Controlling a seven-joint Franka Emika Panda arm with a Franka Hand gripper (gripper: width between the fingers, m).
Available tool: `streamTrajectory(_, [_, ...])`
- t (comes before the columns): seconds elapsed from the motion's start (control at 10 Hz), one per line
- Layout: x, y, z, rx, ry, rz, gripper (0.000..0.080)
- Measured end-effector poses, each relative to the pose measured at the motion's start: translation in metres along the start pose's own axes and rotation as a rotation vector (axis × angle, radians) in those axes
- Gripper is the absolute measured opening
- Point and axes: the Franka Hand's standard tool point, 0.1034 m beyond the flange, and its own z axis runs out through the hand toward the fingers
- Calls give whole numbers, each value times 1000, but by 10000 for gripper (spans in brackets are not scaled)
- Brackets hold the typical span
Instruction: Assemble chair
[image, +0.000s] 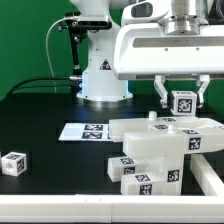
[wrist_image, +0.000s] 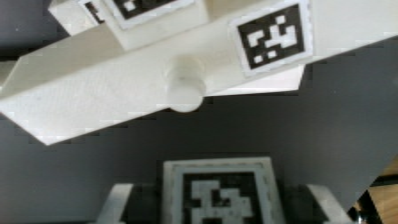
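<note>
Green curtain (image: 30, 40) at the back, black tabletop (image: 50, 110) up front. The flat white marker board (image: 88, 131) lies on the table in front of the arm's white base (image: 103, 75).

The chair is only partly built. It's a chunky pile of white blocky plastic chair parts (image: 160, 150) sitting low on the exterior view's right, with black-and-white square tags on several faces. One loose small white plastic cube with a tag (image: 13, 163) sits on its own, well apart from the pile, over on the exterior view's left.

The two-finger gripper (image: 184, 106) hangs over the far end of the pile, just above it. Its jaws are about halfway in, clamped on either side of a small white tagged plastic block (image: 185, 101), which is up off the table. In the wrist view you can see that block (wrist_image: 219, 190) tag-side up, with a grey finger (wrist_image: 118, 205) on each flank.

Past it in that view there's a strip of bare dark table, then a big white slab of the chair (wrist_image: 125, 75) lying at a slant. The slab carries two tags and has a short round white peg (wrist_image: 183, 85) sticking out of its face. So the held block and the slab look apart, not touching.
</note>
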Motion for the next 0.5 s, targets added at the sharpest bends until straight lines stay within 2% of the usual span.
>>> streamTrajectory(0.3, [-21,15,5,-20,-22,-15,281])
streamTrajectory(0.5, [-24,17,6,-22,-27,-17,281])
